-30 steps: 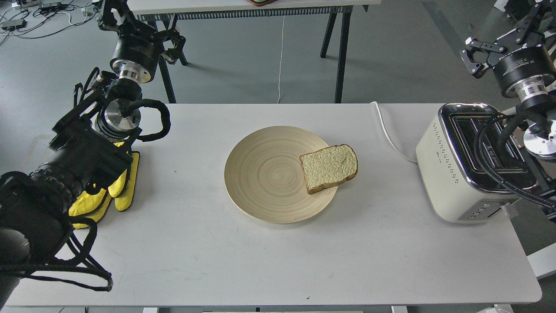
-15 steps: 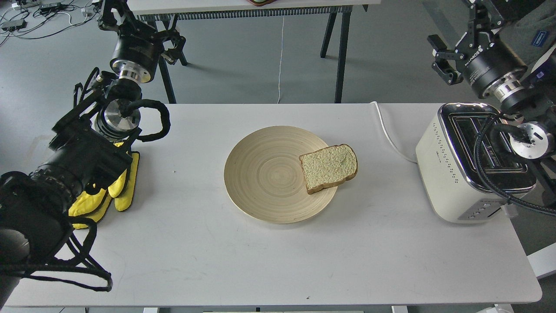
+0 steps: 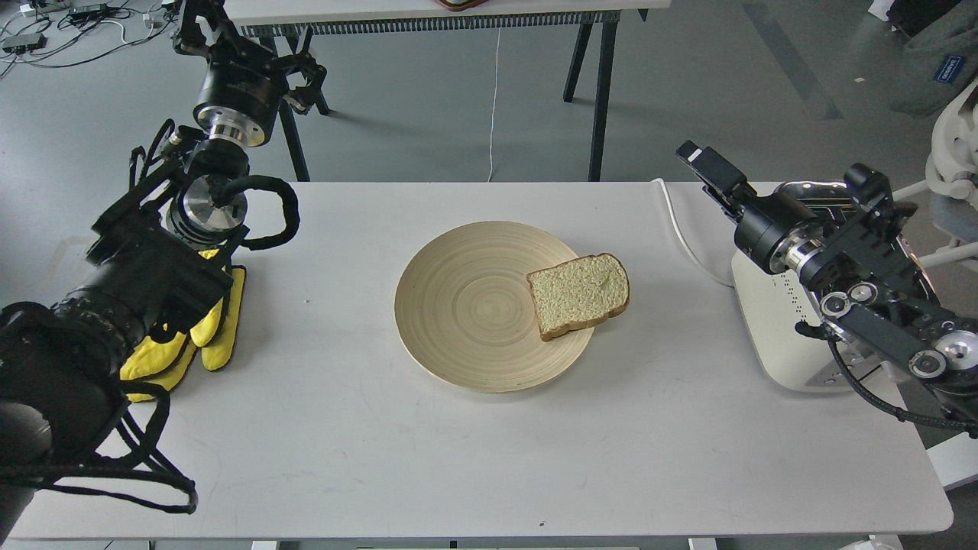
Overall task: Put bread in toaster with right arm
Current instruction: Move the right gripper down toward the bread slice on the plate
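The bread (image 3: 578, 294) lies flat on the right rim of a round wooden plate (image 3: 462, 305) at the middle of the white table. The cream toaster (image 3: 768, 336) stands at the right, mostly hidden behind my right arm; a bit of its chrome top (image 3: 810, 188) shows. My right gripper (image 3: 707, 169) hangs above the table's back right, left of the toaster and up and right of the bread. It is seen side-on, so its fingers cannot be told apart. My left gripper (image 3: 244, 46) is open and empty at the far left, beyond the table's back edge.
A yellow cloth (image 3: 218, 328) lies under my left arm at the table's left. The toaster's white cord (image 3: 684, 229) runs off the back edge. Another table's black legs (image 3: 600, 92) stand behind.
My right arm has swung down and left from high above the toaster. Its gripper now hangs well above the table, left of the toaster, and the arm covers most of the toaster. Bread and left arm have not moved.
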